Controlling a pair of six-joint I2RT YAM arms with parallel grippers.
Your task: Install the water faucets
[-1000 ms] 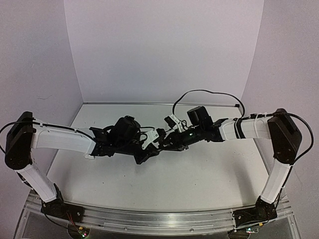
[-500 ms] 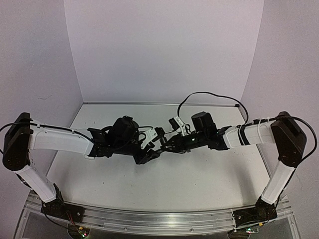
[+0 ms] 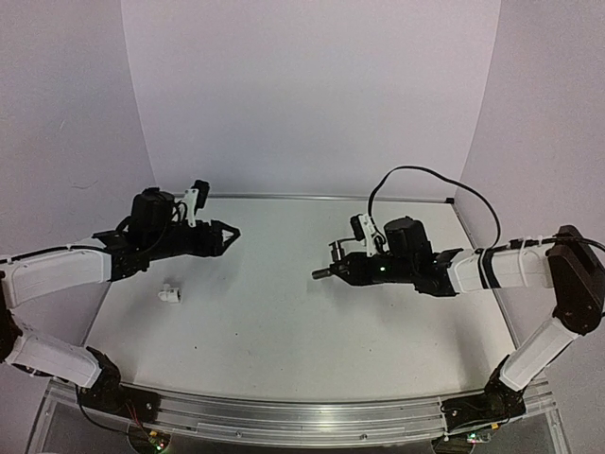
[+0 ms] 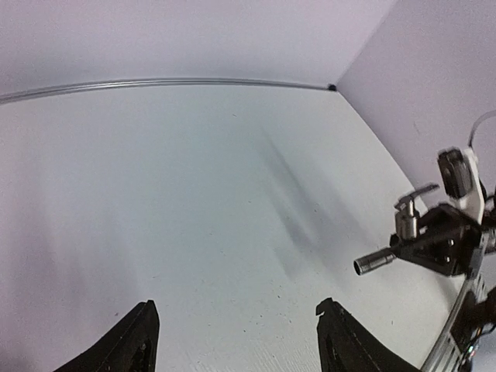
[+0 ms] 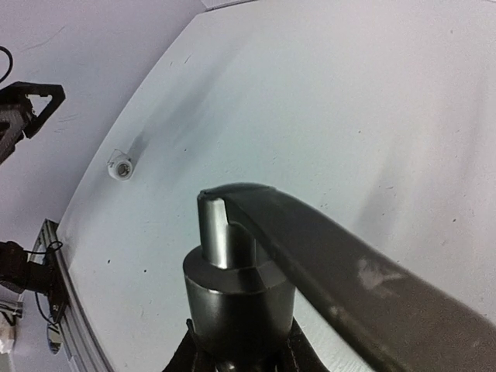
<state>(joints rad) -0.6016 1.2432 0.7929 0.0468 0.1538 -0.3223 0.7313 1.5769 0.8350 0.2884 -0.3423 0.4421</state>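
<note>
grey tap (image 3: 324,273) stays clamped in right gripper (image 3: 342,270); left gripper (image 3: 231,231) (now gaping, empty) has pulled away.

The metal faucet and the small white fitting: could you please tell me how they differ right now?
The metal faucet is dark grey and elongated; the white fitting is pale and much smaller. The metal faucet is gripped above the table by the right gripper; the white fitting lies loose on the table, nearer the left arm.

A small white plastic fitting (image 3: 170,294) lies on the white table (image 3: 312,331).
</note>
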